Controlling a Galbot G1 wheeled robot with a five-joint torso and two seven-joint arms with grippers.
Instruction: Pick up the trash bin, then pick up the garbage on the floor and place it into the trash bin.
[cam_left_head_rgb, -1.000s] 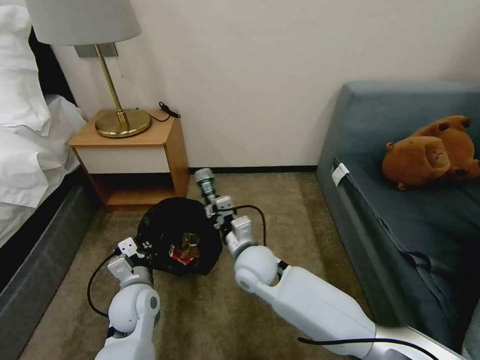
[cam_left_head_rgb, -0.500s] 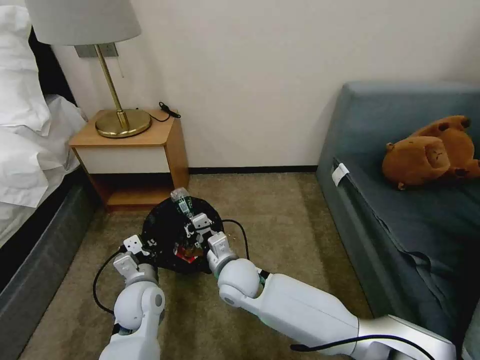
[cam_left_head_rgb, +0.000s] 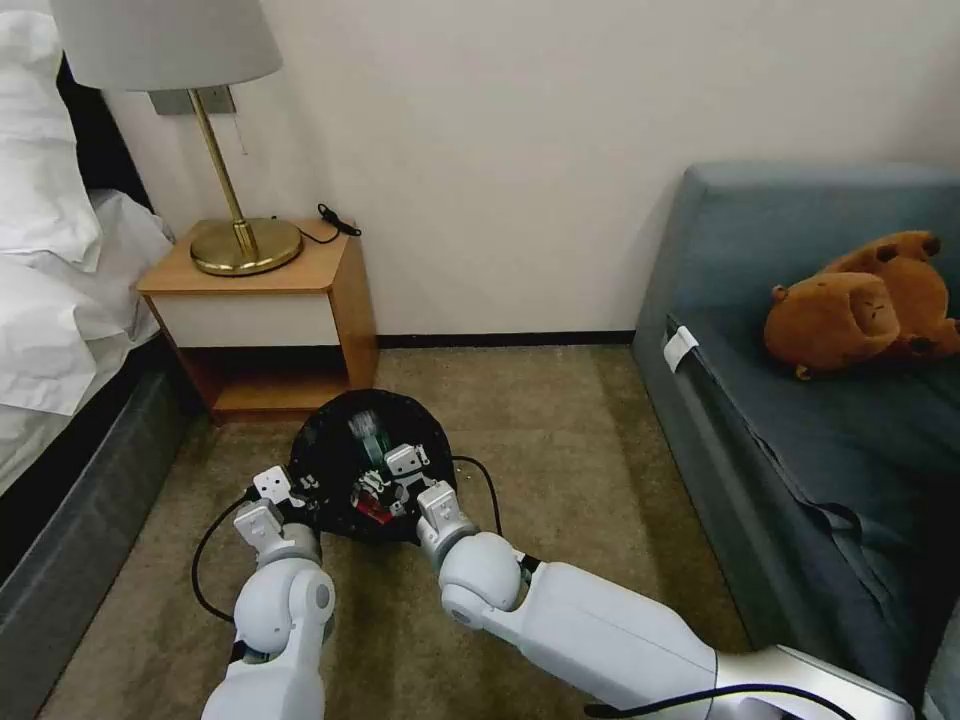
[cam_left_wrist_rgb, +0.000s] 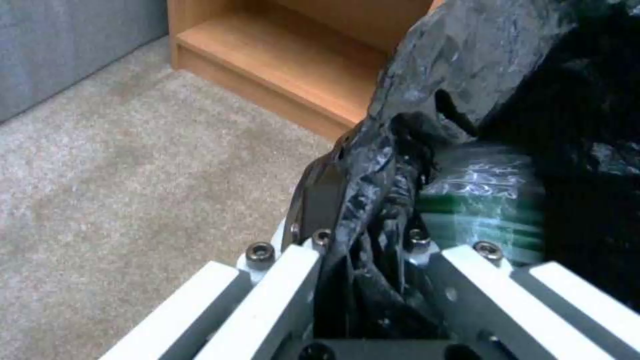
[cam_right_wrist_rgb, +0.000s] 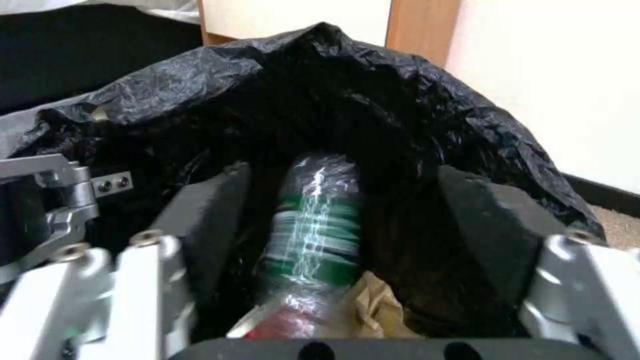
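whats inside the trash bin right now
Inside the black-bag-lined round trash bin: clear green-labelled plastic bottle, crumpled tan paper, a red scrap. Anything beneath them is hidden.

Tan carpet (cam_left_head_rgb: 560, 420), white wall (cam_left_head_rgb: 500, 150), wooden nightstand (cam_left_head_rgb: 265, 310) with brass lamp (cam_left_head_rgb: 235, 235), grey-blue sofa (cam_left_head_rgb: 800, 420).

bottle (cam_right_wrist_rgb: 313, 220) blurred inside trash bin (cam_left_head_rgb: 330, 440), base behind red packet (cam_right_wrist_rgb: 280, 327)
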